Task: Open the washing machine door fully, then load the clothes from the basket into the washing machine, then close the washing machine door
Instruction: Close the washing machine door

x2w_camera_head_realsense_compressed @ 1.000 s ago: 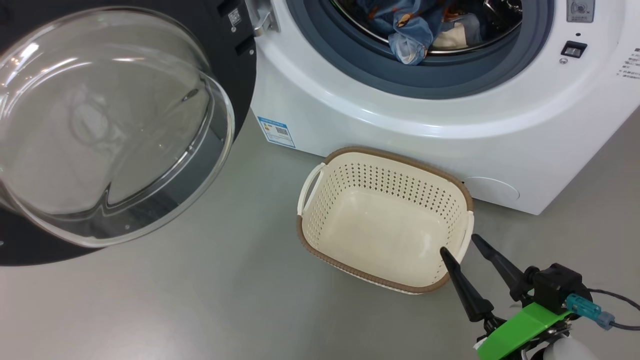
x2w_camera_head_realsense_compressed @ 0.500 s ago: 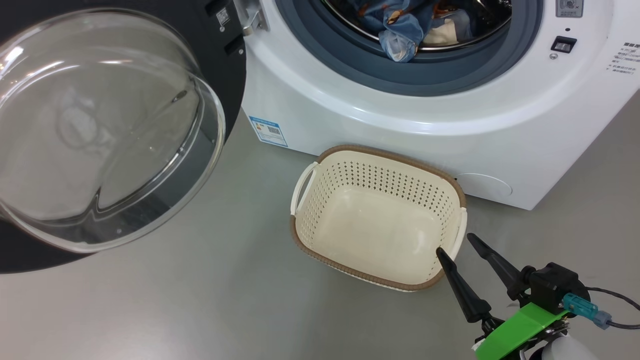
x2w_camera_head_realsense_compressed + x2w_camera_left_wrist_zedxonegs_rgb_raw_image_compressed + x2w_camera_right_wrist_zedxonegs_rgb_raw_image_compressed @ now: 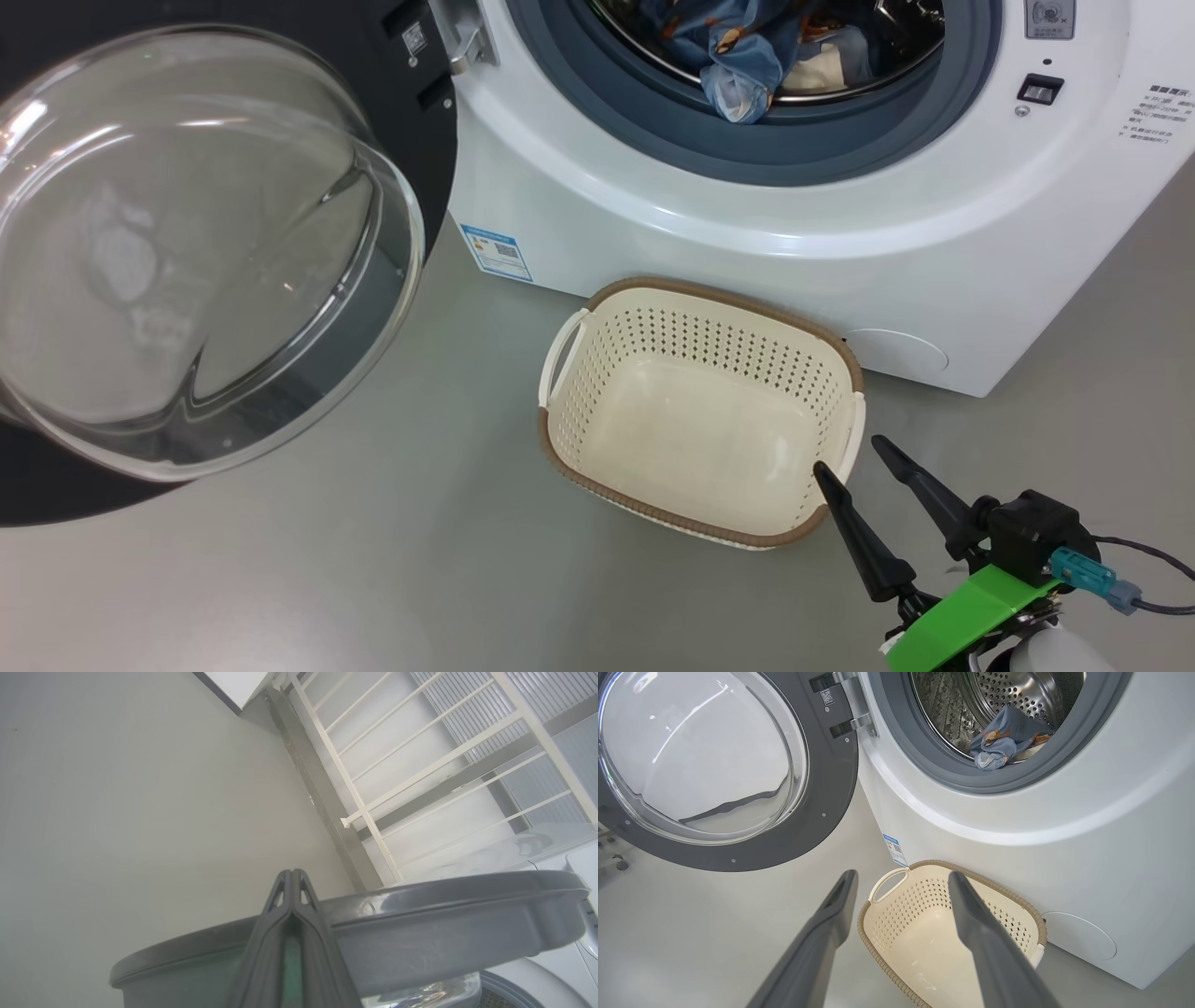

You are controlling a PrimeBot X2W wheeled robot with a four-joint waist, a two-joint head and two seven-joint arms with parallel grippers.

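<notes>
The washing machine door (image 3: 187, 252) stands swung open at the left, its glass bowl facing me. The white washing machine (image 3: 747, 233) has blue printed clothes (image 3: 747, 56) lying in its steel drum. In front of it the cream basket (image 3: 597, 481) sits on the floor with nothing inside. My right gripper (image 3: 848, 454) is open and empty over the basket's near right corner. In the right wrist view my right gripper (image 3: 902, 876) points at the basket (image 3: 901, 919), with the door (image 3: 822, 812) and clothes (image 3: 1004, 742) above. My left gripper (image 3: 290, 875) is shut and empty, in front of the door's grey edge (image 3: 420, 924).
Grey floor (image 3: 373, 560) surrounds the basket and machine. A blue label sticker (image 3: 495, 250) marks the washer's lower left front. In the left wrist view a white railing frame (image 3: 420, 765) stands against a pale wall beyond the door.
The head camera has shifted a little, sliding the whole picture left. The basket, clothes and right gripper keep their places relative to each other, but the door has swung a little.
</notes>
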